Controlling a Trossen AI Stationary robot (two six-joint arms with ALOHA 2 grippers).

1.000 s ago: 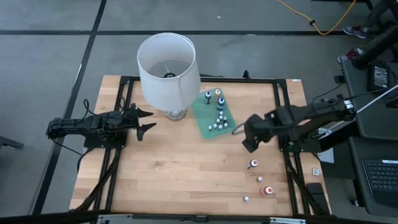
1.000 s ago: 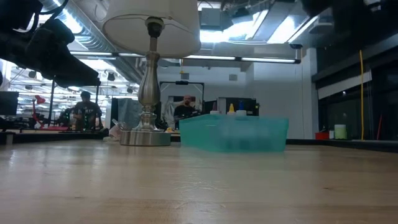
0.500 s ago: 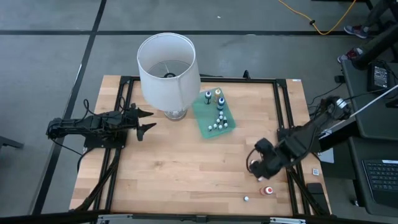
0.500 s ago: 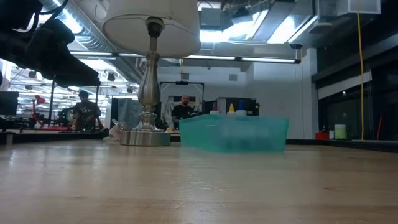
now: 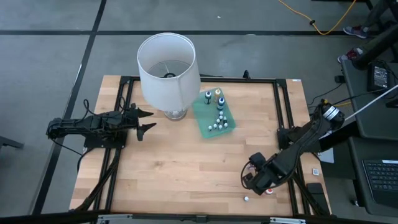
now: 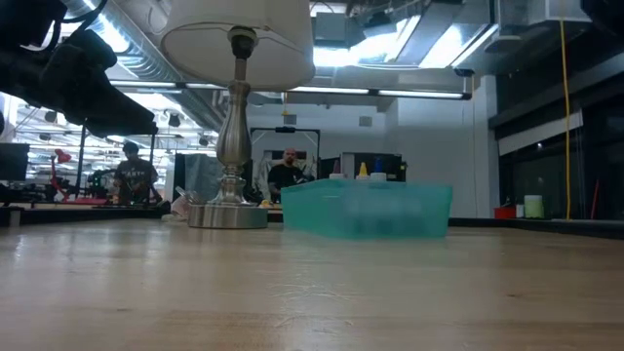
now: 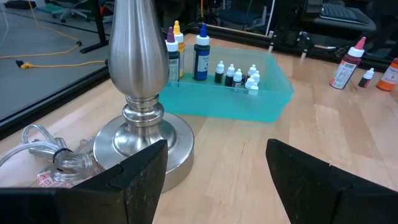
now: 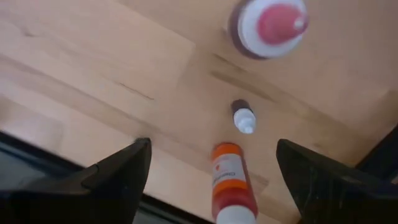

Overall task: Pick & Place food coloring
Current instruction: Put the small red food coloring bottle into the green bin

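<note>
Wooden table (image 5: 186,168) with lamp (image 5: 166,68); people (image 6: 288,171) behind.

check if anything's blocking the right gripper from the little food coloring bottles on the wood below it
Nothing visible does. The right gripper hangs open over the table's near right corner. Its wrist view shows a tiny white-capped bottle standing between a larger red-topped bottle and an orange-red bottle, with bare wooden tabletop around them.

Even overhead light, blurred foreground
</note>
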